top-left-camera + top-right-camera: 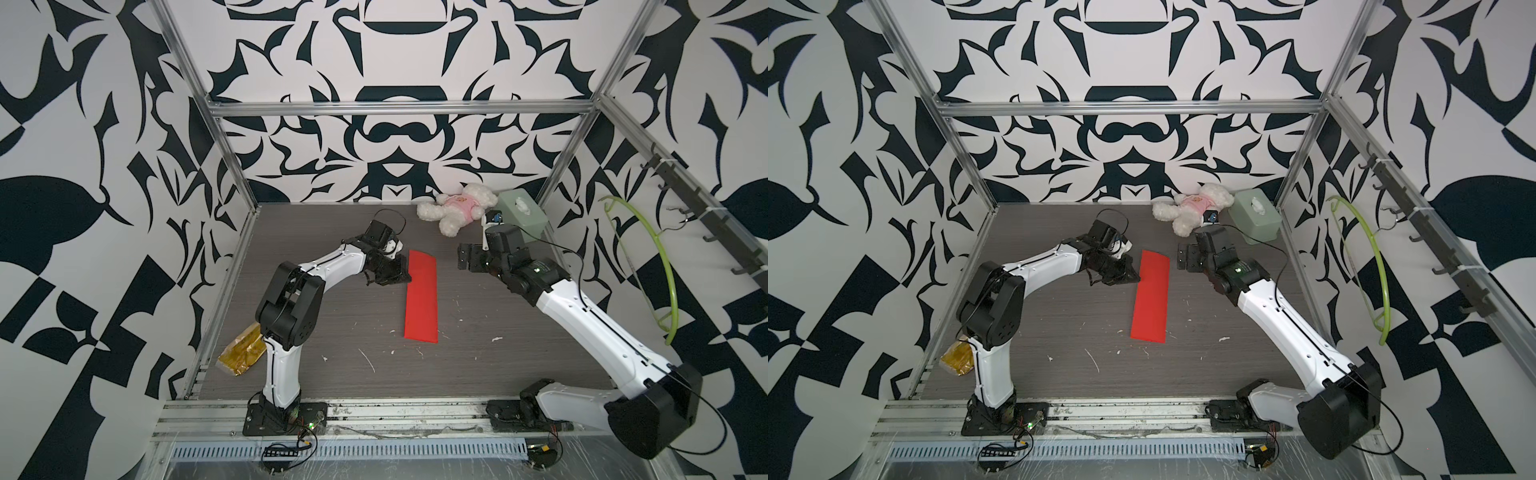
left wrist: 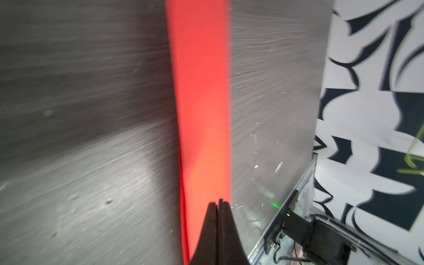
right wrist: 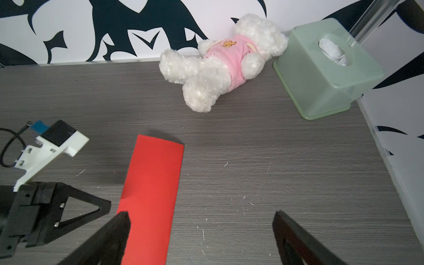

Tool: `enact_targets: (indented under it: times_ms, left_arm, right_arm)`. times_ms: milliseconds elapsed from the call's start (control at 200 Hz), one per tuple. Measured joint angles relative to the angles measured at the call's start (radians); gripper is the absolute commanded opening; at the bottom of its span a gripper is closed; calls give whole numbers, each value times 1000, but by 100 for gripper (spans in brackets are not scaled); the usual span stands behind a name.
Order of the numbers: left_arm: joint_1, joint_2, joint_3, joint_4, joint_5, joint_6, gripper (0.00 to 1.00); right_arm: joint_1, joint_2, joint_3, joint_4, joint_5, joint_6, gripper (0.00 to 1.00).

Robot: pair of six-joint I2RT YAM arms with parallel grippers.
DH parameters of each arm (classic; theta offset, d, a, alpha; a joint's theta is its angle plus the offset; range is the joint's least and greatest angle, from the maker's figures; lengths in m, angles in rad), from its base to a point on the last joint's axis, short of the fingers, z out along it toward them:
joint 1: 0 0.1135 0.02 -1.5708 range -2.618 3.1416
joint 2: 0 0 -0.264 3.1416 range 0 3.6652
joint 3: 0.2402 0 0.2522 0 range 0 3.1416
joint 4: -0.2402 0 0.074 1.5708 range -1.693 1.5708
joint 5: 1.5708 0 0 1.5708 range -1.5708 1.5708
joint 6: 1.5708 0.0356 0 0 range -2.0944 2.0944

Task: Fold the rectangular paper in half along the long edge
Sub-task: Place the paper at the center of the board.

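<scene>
The rectangular paper (image 1: pixel 422 299) (image 1: pixel 1152 299) lies flat mid-table as a long, narrow red strip. In the left wrist view the paper (image 2: pixel 202 91) shows a second layer along one long edge. My left gripper (image 1: pixel 405 277) (image 1: pixel 1136 277) (image 2: pixel 219 202) is shut with nothing between its fingers, its tips low by the strip's left long edge near the far end. My right gripper (image 1: pixel 467 257) (image 3: pixel 201 215) is open and empty, to the right of the strip's far end; one of its fingers (image 3: pixel 121 220) overlaps the paper (image 3: pixel 153 183) in that view.
A white plush bear (image 1: pixel 457 208) in a pink shirt and a pale green tissue box (image 1: pixel 521 212) sit at the back right corner. A crumpled gold wrapper (image 1: pixel 245 349) lies at the front left by the left arm's base. Small white scraps dot the table.
</scene>
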Motion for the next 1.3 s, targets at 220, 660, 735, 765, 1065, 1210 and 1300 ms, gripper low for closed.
enact_targets:
  times_ms: [220,660,735,765,1065,1210,1300]
  left_arm:
    - [0,8,33,-142,-200,71,7]
    - [0,-764,-531,298,-529,8,66]
    - [2,-867,-595,343,-625,9,99]
    - [4,-895,-612,349,-662,13,99]
    - [13,-1010,-622,305,-940,13,99]
    - [13,-981,-561,282,-967,12,99]
    - [13,-932,-494,247,-977,13,99]
  right_arm:
    - [0,3,0,0,13,-5,100]
    - [10,137,-72,-174,66,117,54]
    - [26,48,-151,-193,81,141,57]
    - [30,28,-162,-212,90,154,58]
    - [145,96,-275,-236,177,311,59]
    - [199,169,-330,-213,178,367,59]
    - [218,212,-340,-178,179,389,59]
